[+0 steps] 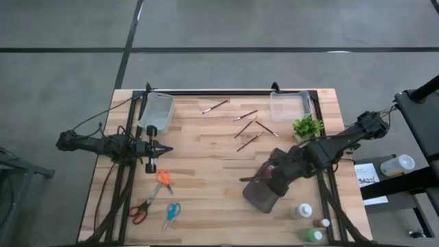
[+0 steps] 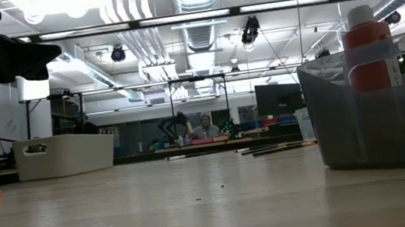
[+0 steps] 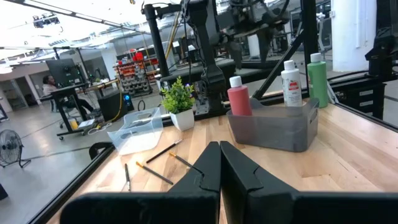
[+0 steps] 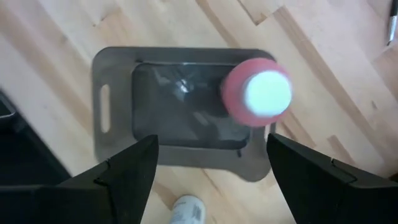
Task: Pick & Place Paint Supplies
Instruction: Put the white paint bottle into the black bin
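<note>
At the 4 o'clock area of the wooden plank desk (image 1: 206, 171), seen from above, we find the right tool (image 4: 211, 162) hovering over a dark translucent bin (image 1: 260, 195). Its fingers stand wide apart and hold nothing. Directly below them, the red paint bottle (image 4: 252, 93) with its pale round cap stands upright inside the bin, against one wall. No writing on any bottle label can be read.

At 9 o'clock, we find the left tool (image 1: 152, 149) above the desk with its fingers pressed together and empty.

Near 5 o'clock, three more bottles stand on the desk outside the bin: the white bottle (image 1: 302, 210), the dark red bottle (image 1: 320, 223) and the green bottle (image 1: 311, 235).

Toward 12 o'clock, several thin dark paintbrushes (image 1: 248, 130) lie scattered on the bare wood between an opaque pale grey bin and a clear rectangular tray (image 1: 158, 110). A small green potted plant (image 1: 308, 127) stands at 2 o'clock. Scissors (image 1: 152, 199) with orange, red and blue handles lie near 7 o'clock.
</note>
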Robot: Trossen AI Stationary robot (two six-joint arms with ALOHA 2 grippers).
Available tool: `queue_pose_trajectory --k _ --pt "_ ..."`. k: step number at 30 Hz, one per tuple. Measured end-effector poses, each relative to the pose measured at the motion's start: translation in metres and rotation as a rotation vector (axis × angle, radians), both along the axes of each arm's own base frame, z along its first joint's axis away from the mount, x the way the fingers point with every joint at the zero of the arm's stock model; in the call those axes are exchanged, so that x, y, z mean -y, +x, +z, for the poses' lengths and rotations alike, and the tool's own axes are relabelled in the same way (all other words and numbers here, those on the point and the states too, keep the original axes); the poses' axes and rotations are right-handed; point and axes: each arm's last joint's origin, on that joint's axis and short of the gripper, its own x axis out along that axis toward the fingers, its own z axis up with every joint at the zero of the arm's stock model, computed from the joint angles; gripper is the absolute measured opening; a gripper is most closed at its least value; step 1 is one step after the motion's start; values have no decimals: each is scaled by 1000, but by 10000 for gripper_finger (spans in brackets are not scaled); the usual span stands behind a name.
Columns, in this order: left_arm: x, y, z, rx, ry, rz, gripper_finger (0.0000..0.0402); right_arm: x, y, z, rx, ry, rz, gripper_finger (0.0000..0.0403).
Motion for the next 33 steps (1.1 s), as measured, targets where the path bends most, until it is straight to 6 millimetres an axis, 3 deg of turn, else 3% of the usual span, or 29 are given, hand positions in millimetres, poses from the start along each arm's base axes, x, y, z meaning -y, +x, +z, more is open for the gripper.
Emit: queue_pose_trajectory --k 11,20,33 --pt "0 0 0 0 0 0 0 -43 -23 9 48 20 38 295" --pt "0 0 0 0 0 0 0 -81 -33 10 -33 -6 -33 295" --pt "0 0 0 0 0 0 0 -130 -43 34 -52 14 -70 295"
